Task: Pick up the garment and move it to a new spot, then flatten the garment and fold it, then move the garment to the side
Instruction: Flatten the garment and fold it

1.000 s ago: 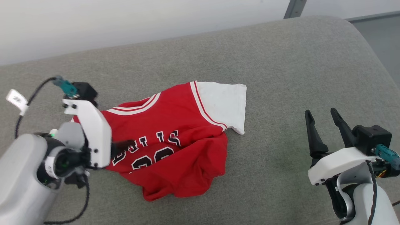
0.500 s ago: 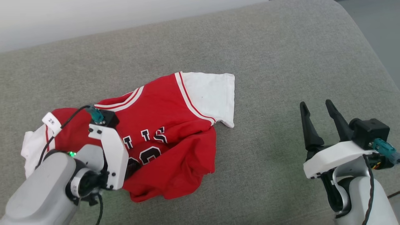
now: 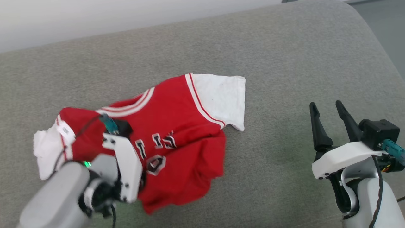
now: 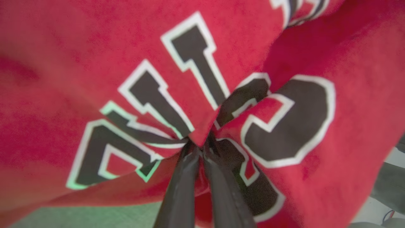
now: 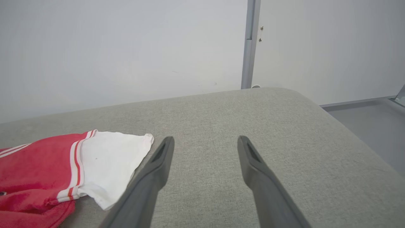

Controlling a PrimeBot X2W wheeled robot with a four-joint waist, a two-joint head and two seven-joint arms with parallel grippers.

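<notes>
A pale wall point(image 5: 126, 47) with a grey upright post point(image 5: 250, 44) is rising behind the grey upholstered bench point(image 3: 284, 63). The garment point(image 3: 177, 107) is lying crumpled left of the bench's middle. The left tool point(image 4: 200, 146) is pinching its lettered chest fabric, and the right tool point(image 3: 326, 104) is hovering spread, well apart.

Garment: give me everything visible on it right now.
The garment is a red jersey-style shirt of soft-looking cloth with white short sleeves, red-white striped trim and black, white-edged lettering. It lies crumpled on the grey cushion, one sleeve spread flat, the other bunched. The left gripper has its jaws shut on a pinch of the printed chest.
</notes>
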